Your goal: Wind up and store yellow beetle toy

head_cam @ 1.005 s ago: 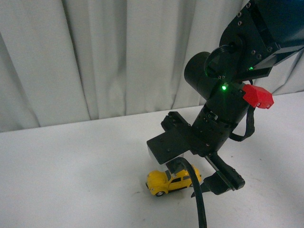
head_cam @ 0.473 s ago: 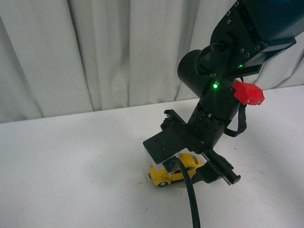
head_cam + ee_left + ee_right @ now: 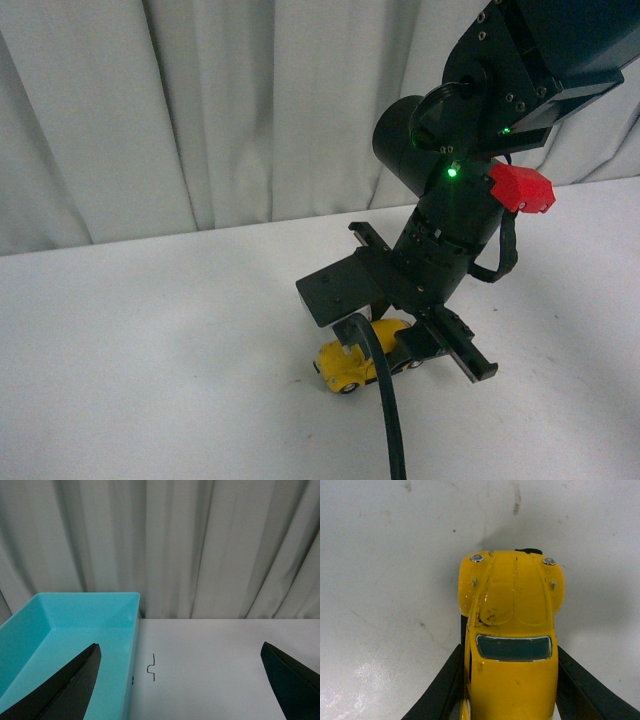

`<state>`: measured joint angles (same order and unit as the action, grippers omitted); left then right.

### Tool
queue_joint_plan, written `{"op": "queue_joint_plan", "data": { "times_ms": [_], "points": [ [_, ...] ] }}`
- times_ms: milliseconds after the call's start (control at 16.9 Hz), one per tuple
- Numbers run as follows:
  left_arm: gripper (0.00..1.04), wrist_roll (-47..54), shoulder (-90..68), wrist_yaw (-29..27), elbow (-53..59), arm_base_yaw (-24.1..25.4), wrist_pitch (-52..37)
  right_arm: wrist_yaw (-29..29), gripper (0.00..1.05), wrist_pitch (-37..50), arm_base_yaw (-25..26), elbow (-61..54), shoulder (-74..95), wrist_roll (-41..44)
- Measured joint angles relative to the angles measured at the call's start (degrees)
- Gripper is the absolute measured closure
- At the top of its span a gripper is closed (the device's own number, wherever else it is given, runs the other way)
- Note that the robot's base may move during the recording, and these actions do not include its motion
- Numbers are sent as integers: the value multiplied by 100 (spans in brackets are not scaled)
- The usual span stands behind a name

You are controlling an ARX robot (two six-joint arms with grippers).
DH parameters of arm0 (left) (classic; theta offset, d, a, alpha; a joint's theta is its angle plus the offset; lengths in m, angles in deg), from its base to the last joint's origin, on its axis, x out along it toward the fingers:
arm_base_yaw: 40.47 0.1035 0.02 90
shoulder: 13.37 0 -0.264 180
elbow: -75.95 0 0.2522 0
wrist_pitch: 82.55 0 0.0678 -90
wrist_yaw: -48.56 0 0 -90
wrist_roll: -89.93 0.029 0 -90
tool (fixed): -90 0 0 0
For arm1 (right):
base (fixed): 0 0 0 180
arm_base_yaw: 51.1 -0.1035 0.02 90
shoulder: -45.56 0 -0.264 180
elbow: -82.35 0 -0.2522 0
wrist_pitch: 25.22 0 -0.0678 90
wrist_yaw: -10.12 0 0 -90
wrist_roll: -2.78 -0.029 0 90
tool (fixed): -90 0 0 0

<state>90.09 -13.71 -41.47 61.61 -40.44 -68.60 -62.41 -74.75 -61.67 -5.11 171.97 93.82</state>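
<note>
The right end effector [image 3: 511, 685] has dropped around the yellow beetle toy [image 3: 345, 365] on the white surface [image 3: 150, 350], its fingers [image 3: 442, 682] now clamped on the car's sides, apparently ready for the wind-up pull-back.

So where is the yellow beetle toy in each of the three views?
Front view: yellow beetle toy sits low centre on the white table.
Left wrist view: not in it.
Right wrist view: centre down to the lower edge, inside the right gripper.
Shared landmark: the white table, seen in all three.
</note>
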Motion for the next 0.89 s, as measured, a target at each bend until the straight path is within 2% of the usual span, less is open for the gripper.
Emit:
{"op": "queue_joint_plan", "data": {
  "times_ms": [177,355,887],
  "points": [
    [7,0,0,0,0,0,0,72,63,31,2,2,17,-586],
    [7,0,0,0,0,0,0,81,63,37,7,2,17,-739],
    [7,0,0,0,0,0,0,295,63,76,203,-4,68,-448]
  ]
}}
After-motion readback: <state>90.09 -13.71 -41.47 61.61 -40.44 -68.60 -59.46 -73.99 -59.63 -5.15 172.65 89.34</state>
